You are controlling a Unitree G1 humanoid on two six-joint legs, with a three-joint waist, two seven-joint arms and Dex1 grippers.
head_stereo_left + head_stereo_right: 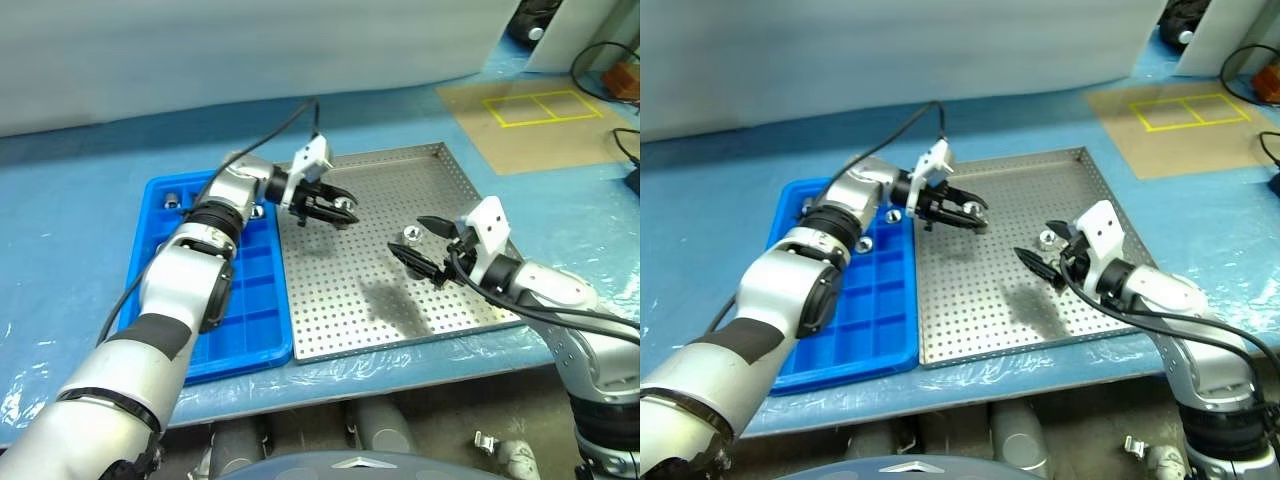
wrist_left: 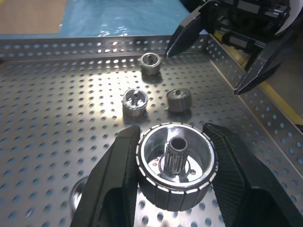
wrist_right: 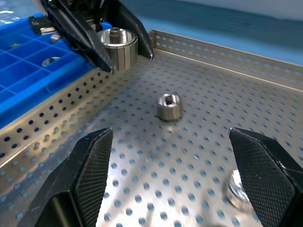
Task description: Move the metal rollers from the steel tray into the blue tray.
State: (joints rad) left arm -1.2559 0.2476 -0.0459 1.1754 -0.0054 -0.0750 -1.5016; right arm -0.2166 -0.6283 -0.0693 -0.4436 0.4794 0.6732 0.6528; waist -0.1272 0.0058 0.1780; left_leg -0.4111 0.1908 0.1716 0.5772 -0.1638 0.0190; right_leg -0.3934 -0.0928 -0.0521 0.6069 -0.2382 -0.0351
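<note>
Head views: left gripper (image 1: 332,208) clamped on ridged metal roller (image 1: 346,207), above steel tray (image 1: 440,160) near blue tray (image 1: 150,240). Right gripper (image 1: 420,245) spread wide, empty, small roller (image 1: 410,236) between fingers.

Left wrist view: held roller (image 2: 176,170) between pads; three rollers (image 2: 134,101) beyond on perforated floor.

Right wrist view: roller (image 3: 169,106) ahead of open fingers (image 3: 92,161).

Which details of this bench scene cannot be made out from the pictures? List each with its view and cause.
- Blue tray: several compartments, head views, hidden by the left arm.
- Roller held in the left gripper: its sides, left wrist view, covered by the fingers.
- Roller by the right gripper: right wrist view, partly behind a finger.
</note>
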